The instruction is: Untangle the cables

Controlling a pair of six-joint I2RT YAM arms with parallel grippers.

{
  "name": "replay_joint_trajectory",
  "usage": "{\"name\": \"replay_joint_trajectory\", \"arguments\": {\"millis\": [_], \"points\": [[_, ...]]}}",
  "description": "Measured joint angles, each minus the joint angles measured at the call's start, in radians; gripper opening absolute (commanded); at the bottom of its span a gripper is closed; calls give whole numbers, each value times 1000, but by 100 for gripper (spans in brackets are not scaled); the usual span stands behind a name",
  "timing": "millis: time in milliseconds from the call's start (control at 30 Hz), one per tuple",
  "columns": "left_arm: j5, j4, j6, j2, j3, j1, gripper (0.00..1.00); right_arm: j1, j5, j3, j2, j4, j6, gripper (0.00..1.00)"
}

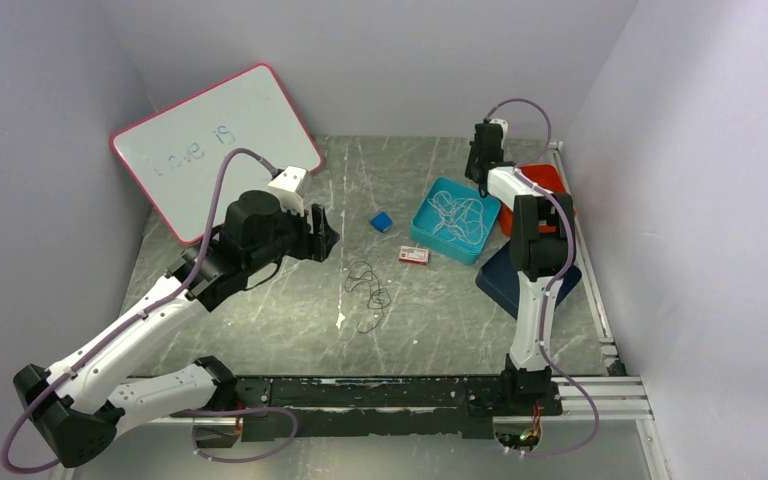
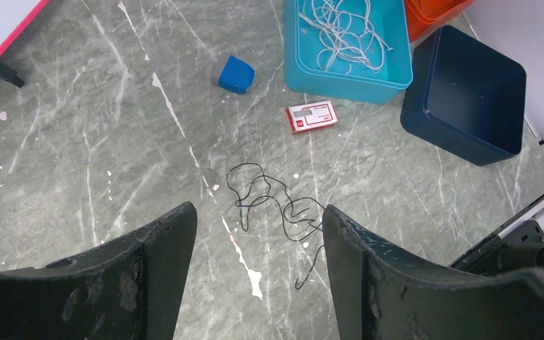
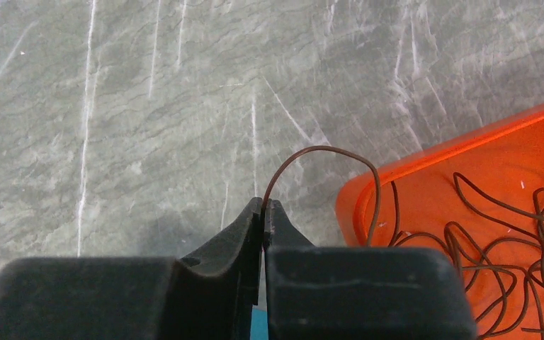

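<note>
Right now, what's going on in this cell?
Cable sorting, midway. The right claw is pinched shut on a brown cable that arches over the rim of the orange bin, where more brown cables lie. The left claw is open and hovers above a dark cable lying in loose loops on the table. The white cables sit in the teal tray.

Pale lilac walls enclose a scratched, grey marble-patterned tabletop.
</note>
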Motion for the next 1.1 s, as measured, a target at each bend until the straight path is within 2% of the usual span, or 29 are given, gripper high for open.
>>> {"name": "replay_joint_trajectory", "arguments": {"millis": [200, 367, 467, 633, 800, 1100], "points": [[0, 0, 0, 0, 0, 0, 70, 0, 8, -21, -27, 21, -12, 0], [0, 0, 0, 0, -2, 1, 70, -13, 21, -101, -143, 33, -20, 0], [0, 1, 0, 0, -6, 1, 70, -48, 21, -156, -246, 55, -18, 0], [0, 1, 0, 0, -8, 1, 70, -134, 13, -212, -327, 94, -3, 0], [0, 1, 0, 0, -8, 1, 70, -198, -25, -248, -296, 99, 12, 0], [0, 1, 0, 0, -8, 3, 70, -222, -126, -243, -117, 67, 26, 0]]}}
